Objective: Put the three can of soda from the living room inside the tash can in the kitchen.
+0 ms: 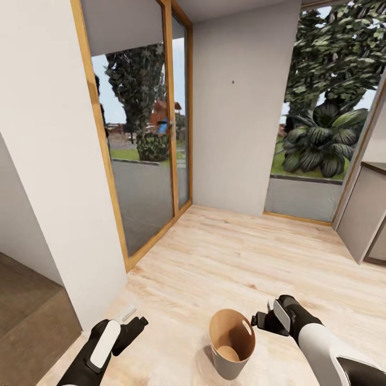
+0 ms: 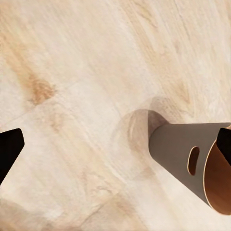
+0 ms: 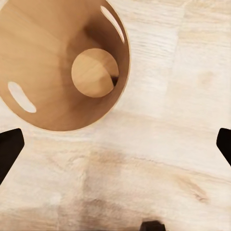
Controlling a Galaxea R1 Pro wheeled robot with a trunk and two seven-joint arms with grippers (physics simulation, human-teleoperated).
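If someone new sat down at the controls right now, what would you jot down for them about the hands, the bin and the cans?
Left gripper: open, holding nothing, low over the pale wood floor to the left of the bin.
Right gripper: open, empty, just right of the bin's rim.
Trash can: upright on the floor between the two arms, right in front of the robot. The right wrist camera looks straight into it; its tan bottom is bare, no can inside.
Done: robot is at the bin. Nothing shows as binned.
Left: no soda can is in sight here, so probably go and fetch them, then drop each in.
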